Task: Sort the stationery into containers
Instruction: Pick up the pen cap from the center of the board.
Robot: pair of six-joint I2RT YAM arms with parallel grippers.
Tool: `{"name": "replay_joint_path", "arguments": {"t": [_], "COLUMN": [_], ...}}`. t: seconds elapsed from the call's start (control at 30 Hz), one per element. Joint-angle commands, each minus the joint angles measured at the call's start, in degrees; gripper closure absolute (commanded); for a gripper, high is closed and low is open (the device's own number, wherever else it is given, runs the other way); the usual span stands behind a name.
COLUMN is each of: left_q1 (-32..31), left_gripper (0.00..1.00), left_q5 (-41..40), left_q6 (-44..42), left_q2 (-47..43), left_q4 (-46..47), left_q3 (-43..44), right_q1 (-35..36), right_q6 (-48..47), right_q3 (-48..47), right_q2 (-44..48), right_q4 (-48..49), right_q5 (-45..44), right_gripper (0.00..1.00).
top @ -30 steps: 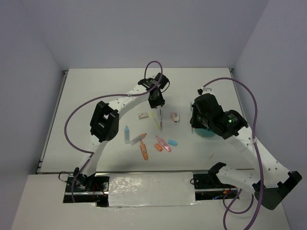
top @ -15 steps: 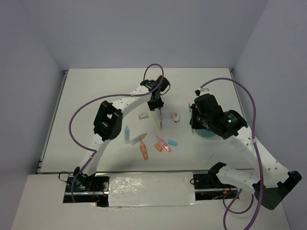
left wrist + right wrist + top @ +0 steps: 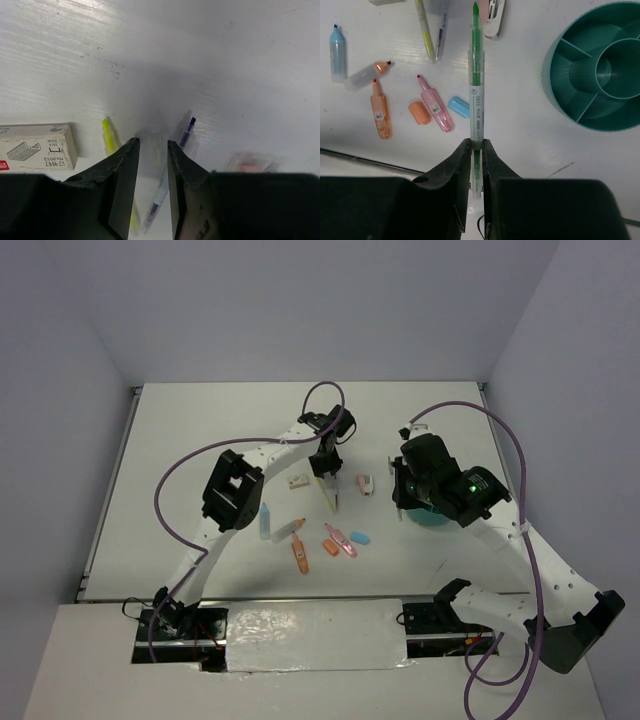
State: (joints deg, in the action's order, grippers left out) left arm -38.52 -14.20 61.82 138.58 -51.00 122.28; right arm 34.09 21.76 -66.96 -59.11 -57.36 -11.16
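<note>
My left gripper (image 3: 327,474) hangs low over two thin pens on the table, its jaws a little apart (image 3: 153,142). A blue-grey pen (image 3: 186,135) runs under the gap between the fingers, and a yellow pen (image 3: 106,131) lies just left of them. My right gripper (image 3: 476,143) is shut on a green highlighter pen (image 3: 476,95) and holds it above the table, left of the teal divided cup (image 3: 555,75). In the top view the right gripper (image 3: 401,502) sits beside the cup (image 3: 437,521), which is partly hidden under the arm.
A staples box (image 3: 297,480) and a pink-white stapler (image 3: 366,484) flank the pens. Nearer lie a light blue tube (image 3: 265,521), two orange highlighters (image 3: 300,554), a pink highlighter (image 3: 340,540), an orange cap (image 3: 331,550) and a blue cap (image 3: 360,537).
My left gripper has come nearer and lower, onto the two pens. My right arm has shifted slightly left with the green pen still in it.
</note>
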Motion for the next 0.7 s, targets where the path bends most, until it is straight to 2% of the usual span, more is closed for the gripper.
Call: {"name": "replay_joint_path", "arguments": {"t": [0.0, 0.2, 0.4, 0.53, 0.67], "left_q1": [-0.15, -0.24, -0.32, -0.15, 0.11], "left_gripper": [0.6, 0.67, 0.94, 0.97, 0.97], "left_q5": [0.48, 1.01, 0.93, -0.75, -1.79], "left_q6": [0.93, 1.2, 0.41, -1.69, -4.08], "left_q2": [1.69, 2.21, 0.46, -4.19, -13.74], "left_q4": [-0.76, -1.47, -3.13, -3.14, 0.81], "left_q3": [1.82, 0.86, 2.7, 5.77, 6.75], "right_q1": [-0.16, -0.16, -0.25, -0.16, -0.16], "right_q6": [-1.54, -1.72, -1.81, -1.63, -0.06], "right_q3": [-0.89, -1.33, -1.16, -0.37, -0.01], "right_q2": [-0.04, -0.39, 0.14, 1.45, 3.73], "right_q4": [1.81, 1.99, 3.39, 5.85, 9.36], "right_q5": [0.52, 1.66, 5.26, 10.01, 14.4], "right_gripper": [1.0, 1.0, 1.0, 1.0, 1.0]}}
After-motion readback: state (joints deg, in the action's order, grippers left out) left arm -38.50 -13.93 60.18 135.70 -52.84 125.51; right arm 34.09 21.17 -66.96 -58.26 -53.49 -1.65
